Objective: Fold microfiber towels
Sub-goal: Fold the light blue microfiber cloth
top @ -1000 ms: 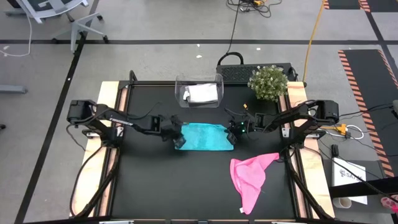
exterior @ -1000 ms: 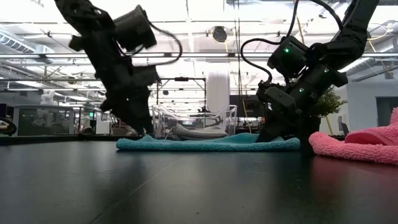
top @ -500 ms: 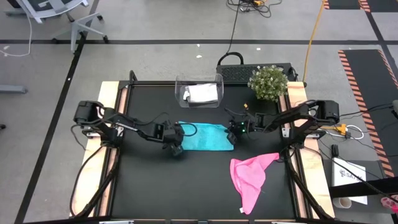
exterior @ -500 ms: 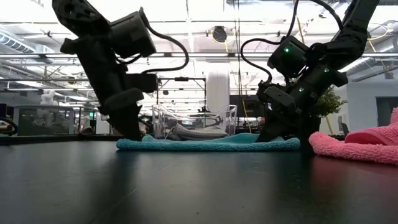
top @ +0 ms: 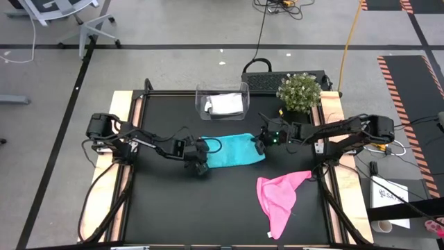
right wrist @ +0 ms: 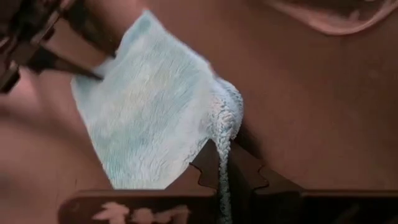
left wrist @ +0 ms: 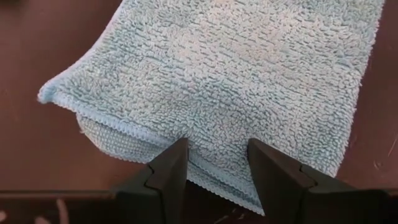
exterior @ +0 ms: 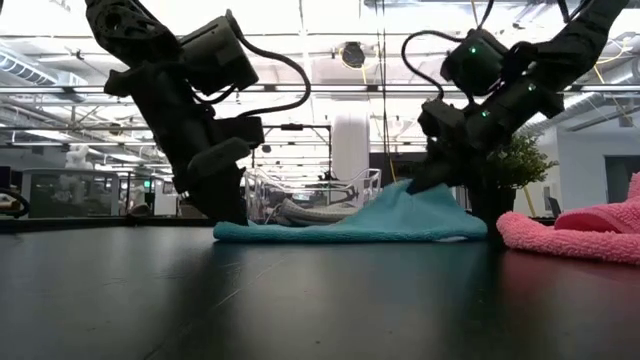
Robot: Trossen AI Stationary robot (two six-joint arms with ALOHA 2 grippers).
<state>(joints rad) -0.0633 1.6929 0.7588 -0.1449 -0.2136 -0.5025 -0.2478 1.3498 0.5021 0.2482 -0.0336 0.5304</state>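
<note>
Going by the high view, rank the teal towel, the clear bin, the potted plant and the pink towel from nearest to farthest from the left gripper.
From the left gripper, at the teal towel's left edge:
1. Teal towel: touching it, just to its right.
2. Clear bin: at the table's far edge, holding the grey-white towel.
3. Pink towel: near right part of the table.
4. Potted plant: far right corner.

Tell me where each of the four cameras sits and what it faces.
High view: overhead, angled down; both arms, teal towel, pink towel.
Low view: table height, level across; both arms descend onto the teal towel.
Left wrist view: past the open left gripper onto towel.
Right wrist view: right gripper pinching the towel's edge.
All share the teal towel.
</note>
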